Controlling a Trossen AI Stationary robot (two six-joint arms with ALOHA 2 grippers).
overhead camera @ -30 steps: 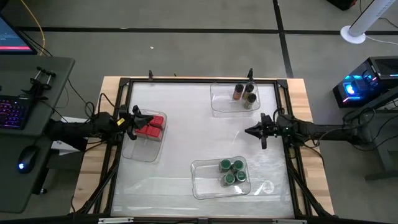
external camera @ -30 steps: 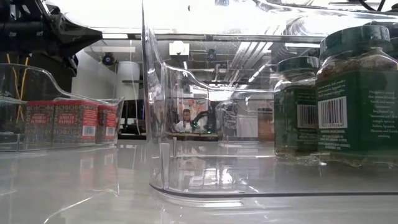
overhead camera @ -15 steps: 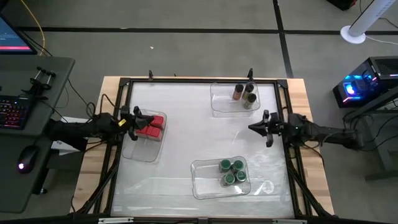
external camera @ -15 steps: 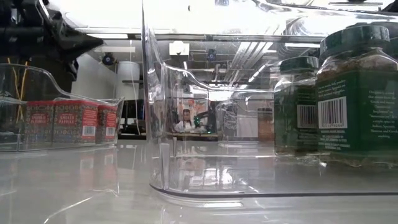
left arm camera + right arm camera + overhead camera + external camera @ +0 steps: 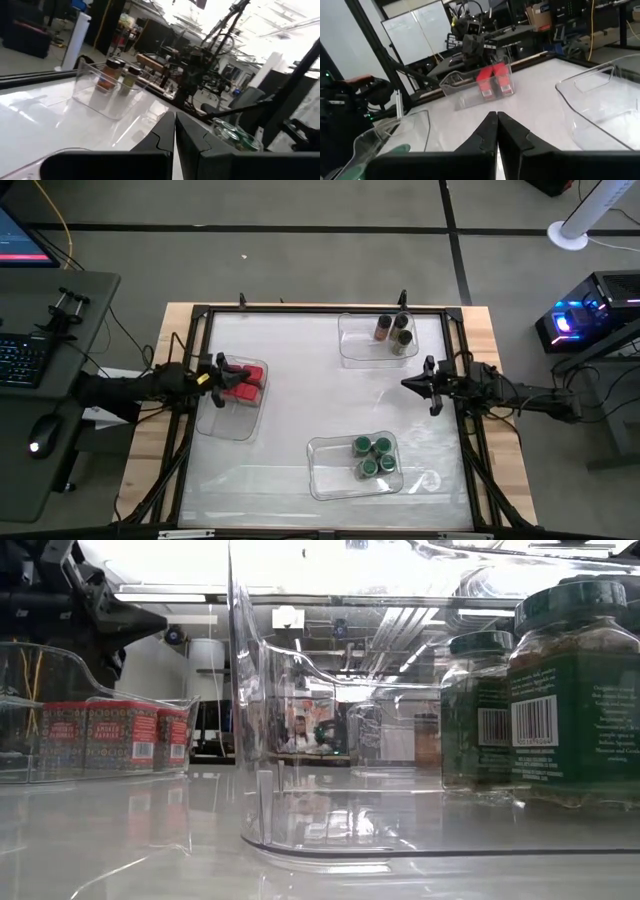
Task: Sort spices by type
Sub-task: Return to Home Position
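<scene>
Near edge of worktop: near bin, clear plastic, holds four green-lidded jars. All are upright and bunched in its right half. The low view sees two of them close up through the bin wall, with dark green labels and a barcode facing the camera.

Mid-worktop, left side: left bin, also clear, holds the red boxes. They're packed side by side at its far end, labels upright. I can't get a firm count because the arm covers part of them from above. Left end effector hangs over that bin right at the boxes, pointing in toward the worktop centre. In the left wrist view the jaws are pressed together with nothing between them.

Mid-worktop, right side: right end effector is by the right rail over bare worktop, pointing inward. It's between the near and far bins and touches neither. In the right wrist view the jaws are closed and empty, aimed across at the red boxes.

Far edge: far bin, clear, holds three brownish jars with dark lids. They stand upright, grouped toward its right end.
</scene>
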